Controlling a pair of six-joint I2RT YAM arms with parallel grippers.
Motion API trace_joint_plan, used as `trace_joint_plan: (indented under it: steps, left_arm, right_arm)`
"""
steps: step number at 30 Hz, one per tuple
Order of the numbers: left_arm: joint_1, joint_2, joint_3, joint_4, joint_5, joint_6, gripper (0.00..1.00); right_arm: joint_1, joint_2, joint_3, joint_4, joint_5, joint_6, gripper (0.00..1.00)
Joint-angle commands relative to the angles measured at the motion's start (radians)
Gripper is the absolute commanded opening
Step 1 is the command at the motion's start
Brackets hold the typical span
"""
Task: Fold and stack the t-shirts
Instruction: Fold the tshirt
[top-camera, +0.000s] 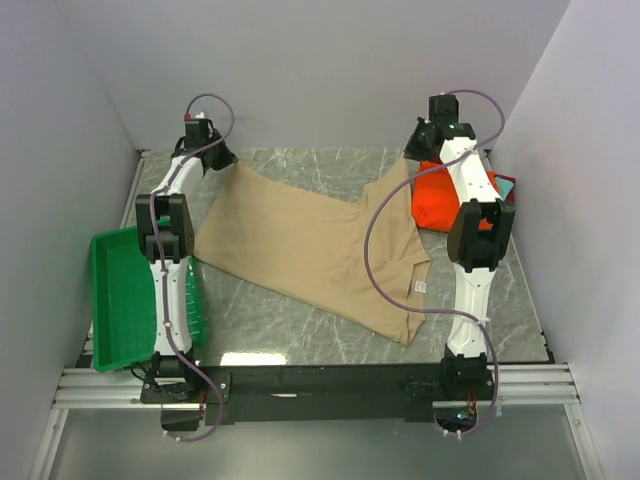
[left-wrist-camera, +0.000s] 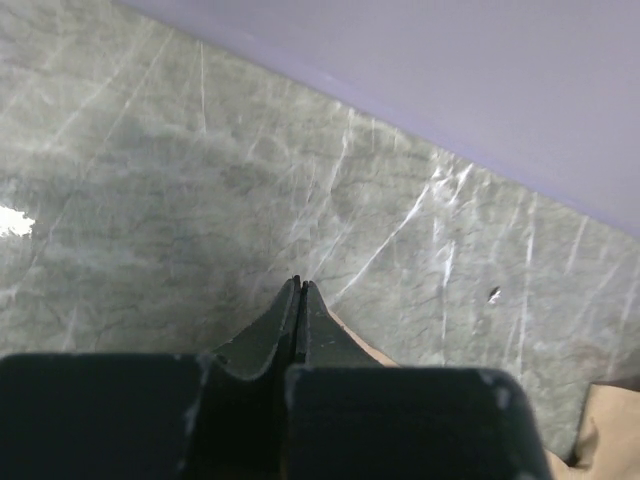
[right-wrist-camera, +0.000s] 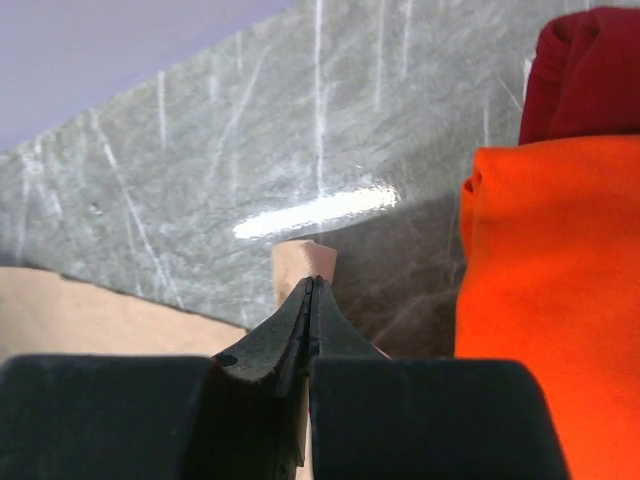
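Observation:
A large tan t-shirt (top-camera: 310, 245) lies spread across the middle of the marble table, stretched between both arms at the back. My left gripper (top-camera: 222, 158) is shut at the shirt's far left corner; in the left wrist view the closed jaws (left-wrist-camera: 300, 285) have tan cloth (left-wrist-camera: 362, 346) right beside them. My right gripper (top-camera: 415, 150) is shut on the shirt's far right corner, and a tan fold (right-wrist-camera: 305, 258) sticks out past its tips (right-wrist-camera: 313, 282). A folded orange t-shirt (right-wrist-camera: 550, 300) lies just right of it, on a dark red one (right-wrist-camera: 585, 75).
A green plastic tray (top-camera: 125, 300) sits at the left edge beside the left arm. The orange folded pile (top-camera: 440, 200) lies at the back right with a teal piece (top-camera: 506, 186) behind the right arm. Walls close the back and both sides.

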Motion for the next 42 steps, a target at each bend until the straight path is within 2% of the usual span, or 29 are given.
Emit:
trace_joint_plan:
  steps: [1, 11, 18, 26, 34, 42]
  left_arm:
    - [0.027, -0.02, 0.043, 0.096, 0.055, -0.056, 0.0]
    - [0.069, 0.012, 0.076, 0.186, 0.145, -0.141, 0.0]
    - [0.098, -0.006, 0.025, 0.255, 0.242, -0.153, 0.0]
    - [0.132, -0.046, -0.044, 0.18, 0.307, -0.05, 0.0]
    - [0.135, -0.141, -0.153, 0.062, 0.221, 0.077, 0.0]
    - [0.135, -0.251, -0.282, 0.01, 0.1, 0.131, 0.01]
  right_arm:
    - [-0.009, -0.101, 0.064, 0.008, -0.017, 0.001, 0.0]
    - [-0.021, -0.153, 0.093, -0.005, -0.008, -0.014, 0.0]
    - [-0.021, -0.224, 0.07, -0.016, -0.029, -0.03, 0.0]
    - [-0.014, -0.421, -0.232, -0.004, -0.052, -0.036, 0.0]
    - [0.011, -0.624, -0.579, 0.024, -0.064, -0.022, 0.0]
    - [0.046, -0.732, -0.737, -0.005, -0.057, -0.016, 0.0]
